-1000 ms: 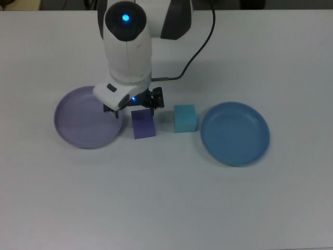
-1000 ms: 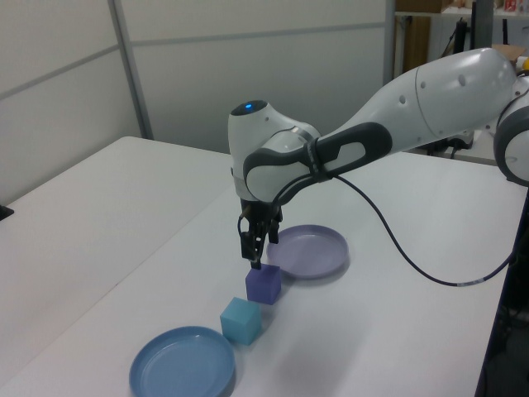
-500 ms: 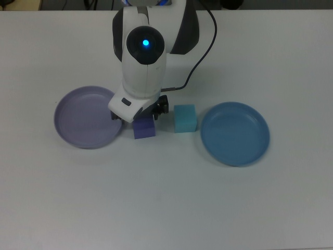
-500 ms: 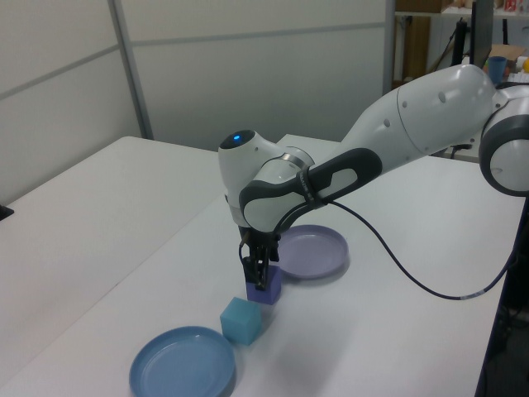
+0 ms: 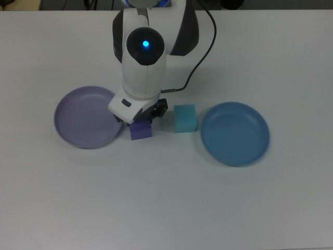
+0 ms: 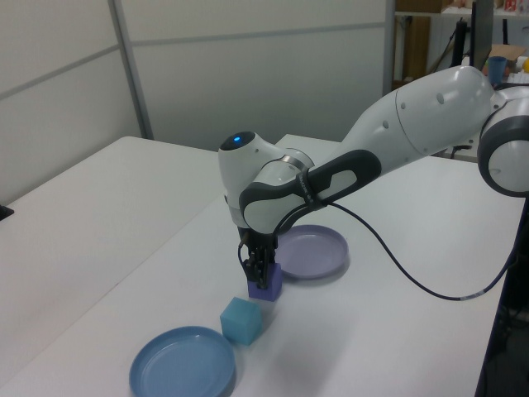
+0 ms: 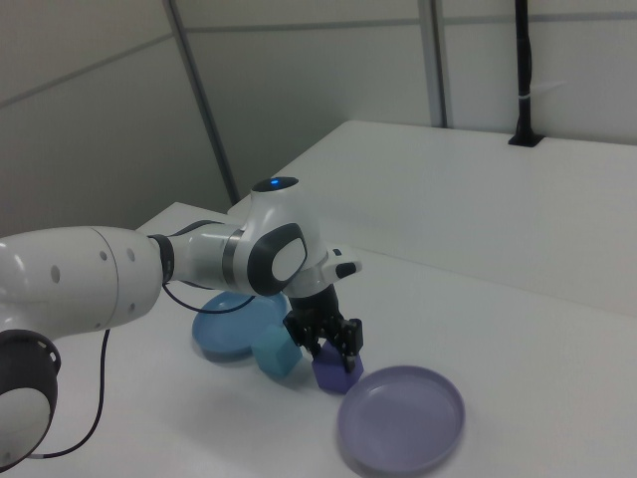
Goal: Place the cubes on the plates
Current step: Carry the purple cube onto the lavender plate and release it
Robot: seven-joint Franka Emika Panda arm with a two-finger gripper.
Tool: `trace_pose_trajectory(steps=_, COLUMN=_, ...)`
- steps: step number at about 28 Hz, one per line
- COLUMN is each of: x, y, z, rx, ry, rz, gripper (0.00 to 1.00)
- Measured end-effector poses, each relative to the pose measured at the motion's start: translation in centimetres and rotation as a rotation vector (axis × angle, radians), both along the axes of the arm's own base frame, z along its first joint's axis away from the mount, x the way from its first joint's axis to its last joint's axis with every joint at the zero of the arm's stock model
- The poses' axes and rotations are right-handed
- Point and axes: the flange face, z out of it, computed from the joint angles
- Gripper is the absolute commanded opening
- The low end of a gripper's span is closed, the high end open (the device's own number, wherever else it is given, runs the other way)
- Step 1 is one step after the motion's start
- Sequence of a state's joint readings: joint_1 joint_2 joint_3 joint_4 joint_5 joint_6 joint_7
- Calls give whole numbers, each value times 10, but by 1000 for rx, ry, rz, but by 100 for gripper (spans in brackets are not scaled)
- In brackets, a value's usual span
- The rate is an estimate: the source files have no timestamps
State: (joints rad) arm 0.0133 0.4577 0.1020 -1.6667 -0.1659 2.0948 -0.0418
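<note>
Cubes first: your violet-purple cube [image 5: 141, 130] sits on the white table [image 5: 166, 203], just beside the lavender plate [image 5: 86, 117] on the top view's right, and you can see only its lower part in the top view because the arm's white wrist [image 5: 143, 67] covers the rest. The gripper [image 6: 258, 275] is down on that cube, a dark finger on either side of it in the left view, so the jaws look clenched on the violet-purple cube [image 6: 264, 285], though the contact faces themselves are hidden behind the fingers. In the right view the same grip shows, with the gripper [image 7: 329, 346] straddling the cube's [image 7: 334, 373] top; the cube still rests on the table. Your turquoise cube [image 5: 184, 118] stands free on the table, near the violet-purple cube on the top view's right, between it and the blue plate [image 5: 235, 133]. In the right view the turquoise cube [image 7: 276, 355] overlaps the blue plate [image 7: 221, 329] behind it, which is partly hidden by the arm. Both plates carry nothing. A black cable [image 5: 200, 52] curves away from the wrist and runs out of the top view at its upper edge. No writing or label can be read anywhere; a blue light [image 5: 145, 43] glows on the arm.
</note>
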Motion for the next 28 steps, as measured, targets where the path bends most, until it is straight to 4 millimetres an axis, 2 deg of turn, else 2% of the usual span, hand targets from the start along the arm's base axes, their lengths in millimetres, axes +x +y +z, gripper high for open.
trace_pose_trajectory(steps=5, x=1, y=1, z=6, rx=0, ry=-16, rz=-47, gripper=0)
trace_pose_trajectory(steps=9, x=1, y=-8, z=30, rx=-1, ry=-46, rz=-87, gripper=1)
trace_pose_trajectory(steps=11, x=-1, y=-19, z=45, rx=-4, ry=-45, rz=-110, gripper=1)
trace_pose_trajectory(steps=15, x=-6, y=-40, z=60, rx=-10, ry=-35, rz=-147, gripper=1)
trace_pose_trajectory(steps=22, x=-9, y=-85, z=59, rx=-20, ry=-18, rz=-217, gripper=3)
trace_pose_trajectory(steps=26, x=-10, y=-111, z=50, rx=-23, ry=-4, rz=-256, gripper=12)
trace_pose_trajectory(steps=28, x=-11, y=-124, z=41, rx=-25, ry=9, rz=-273, gripper=31)
